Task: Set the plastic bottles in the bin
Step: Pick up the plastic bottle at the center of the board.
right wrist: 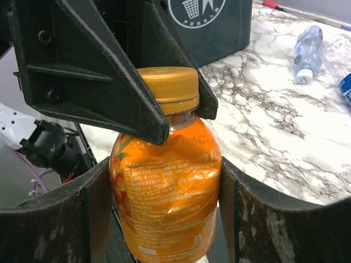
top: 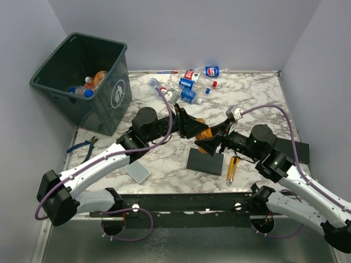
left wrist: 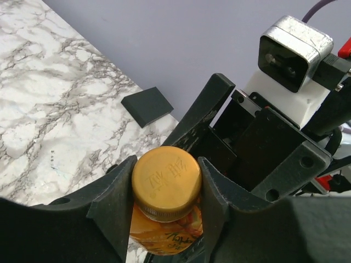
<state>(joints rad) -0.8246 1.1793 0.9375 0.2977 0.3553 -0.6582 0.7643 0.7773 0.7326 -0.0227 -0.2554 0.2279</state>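
Orange-tinted plastic bottle (top: 204, 133) with gold screw cap is hanging above the mid tabletop (top: 258, 104), held between the two tools, well apart from the bin.

Left tool (top: 194, 130) is gripping it at the top. In the left wrist view its fingers (left wrist: 109, 211) are pressing against both sides of the gold cap (left wrist: 166, 183), closed down to cap width.

Right tool (top: 211, 137) is taking it lower down. In the right wrist view its fingers (right wrist: 96, 219) are standing wider apart, flanking the label on the bottle body and appearing to touch it on both sides.

The right wrist view is showing the creased label and the left tool's tips biting in under the cap. The left wrist view alone is showing the embossed cap top. The top external view is hiding most of the bottle behind both tools.

Large dark grey-green square plastic bin (top: 112, 96) is standing at the far left corner with several bottles inside (top: 90, 82). A cluster of crushed clear plastic bottles (top: 192, 85) is lying on the far tabletop.
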